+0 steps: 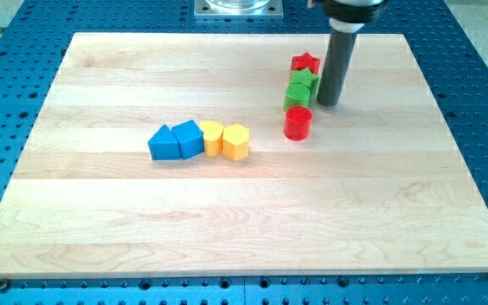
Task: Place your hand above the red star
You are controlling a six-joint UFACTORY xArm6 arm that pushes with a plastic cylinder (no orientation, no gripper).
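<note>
The red star lies near the view's top right on the wooden board. Below it in a column sit a green block, a second green block and a red cylinder. My tip is down on the board just right of the two green blocks, below and to the right of the red star, above and right of the red cylinder. The dark rod rises out of the view's top.
A row of blocks sits left of centre: a blue triangle, a blue block, a yellow block and a yellow hexagon. A blue perforated table surrounds the board. A metal mount shows at the top.
</note>
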